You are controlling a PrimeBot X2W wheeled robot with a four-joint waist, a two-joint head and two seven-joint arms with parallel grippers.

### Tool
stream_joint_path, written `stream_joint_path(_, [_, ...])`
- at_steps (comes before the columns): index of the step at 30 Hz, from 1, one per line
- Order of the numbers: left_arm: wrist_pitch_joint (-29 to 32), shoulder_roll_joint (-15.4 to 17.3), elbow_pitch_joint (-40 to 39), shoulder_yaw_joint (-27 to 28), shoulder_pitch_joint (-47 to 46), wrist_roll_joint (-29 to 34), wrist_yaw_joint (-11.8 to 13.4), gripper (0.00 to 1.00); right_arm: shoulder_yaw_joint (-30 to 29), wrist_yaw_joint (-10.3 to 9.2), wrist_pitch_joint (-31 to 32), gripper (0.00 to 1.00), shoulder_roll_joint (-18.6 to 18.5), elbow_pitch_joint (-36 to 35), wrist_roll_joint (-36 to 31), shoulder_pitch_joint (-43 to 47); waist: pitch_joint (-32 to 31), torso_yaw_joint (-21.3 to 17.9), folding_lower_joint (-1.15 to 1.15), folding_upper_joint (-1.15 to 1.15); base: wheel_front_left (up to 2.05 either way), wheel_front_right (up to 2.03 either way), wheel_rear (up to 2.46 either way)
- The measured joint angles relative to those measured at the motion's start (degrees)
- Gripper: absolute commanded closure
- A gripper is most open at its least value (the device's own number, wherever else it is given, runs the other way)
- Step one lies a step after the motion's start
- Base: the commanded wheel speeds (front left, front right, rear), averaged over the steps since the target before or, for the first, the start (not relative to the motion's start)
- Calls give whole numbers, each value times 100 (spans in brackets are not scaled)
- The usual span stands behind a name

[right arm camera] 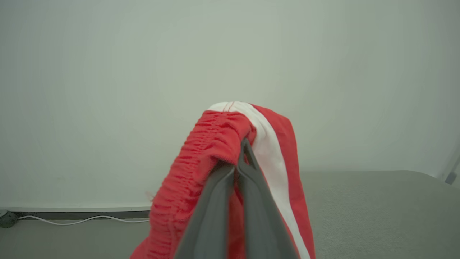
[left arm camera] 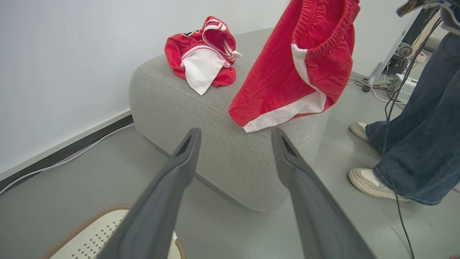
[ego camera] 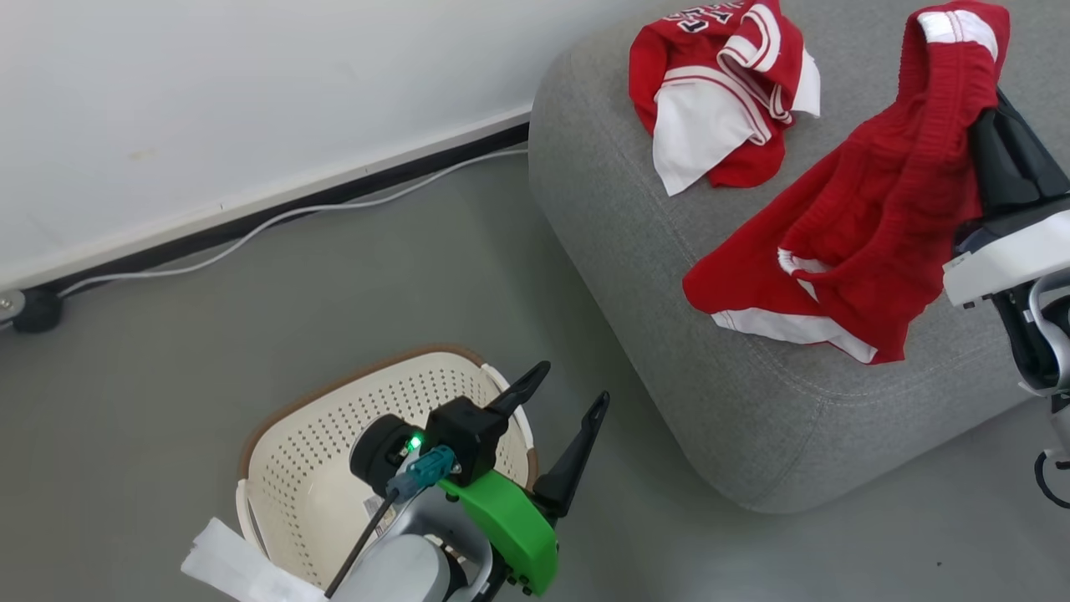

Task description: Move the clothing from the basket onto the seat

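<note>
Cream plastic comes first: the basket (ego camera: 309, 435) on the floor, no red in its visible part, the left claw (ego camera: 573, 383) spread wide above it. Beyond, over the grey seat (ego camera: 635, 276), the shorts (ego camera: 869, 226) hang limp from the right claw (right arm camera: 243, 151), pinched at the elastic waistband, hem down on it. Light, floppy cloth; that gathered waistband looks the firmest hold. Farthest back, the jersey (ego camera: 719, 92) lies crumpled.

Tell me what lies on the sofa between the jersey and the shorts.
Nothing: in the head view, only bare grey fabric of the sofa separates the jersey from the shorts, which the right gripper holds.
</note>
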Motion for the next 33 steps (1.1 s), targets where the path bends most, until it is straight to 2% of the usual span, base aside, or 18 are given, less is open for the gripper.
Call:
stream_joint_path(6, [92,55,-118,58,-18,87,59,0,-89,65,86,100,-43,-67,105,-336,283,70,0,0,0,0,0])
stream_joint_path(12, [153,169,-313,168,-223,133,112,0,-281,112,299,100,-148,-194,107,-1407,655,136,0,0,0,0,0])
stream_joint_path(16, [209,194,-524,257,-428,178,188,0,-444,114,577,100,-396,-91,87,-2160,1001,207,0,0,0,0,0])
stream_joint_path(25, [302,312,-853,356,-757,438,254,0,-933,-60,972,100,-757,432,127,-2998,1580,412,1,0,0,0,0])
stream_joint_path(33, [444,335,-1127,339,-1073,526,252,0,-1133,-266,1259,100,-944,1215,199,-3187,2137,730,1,0,0,0,0])
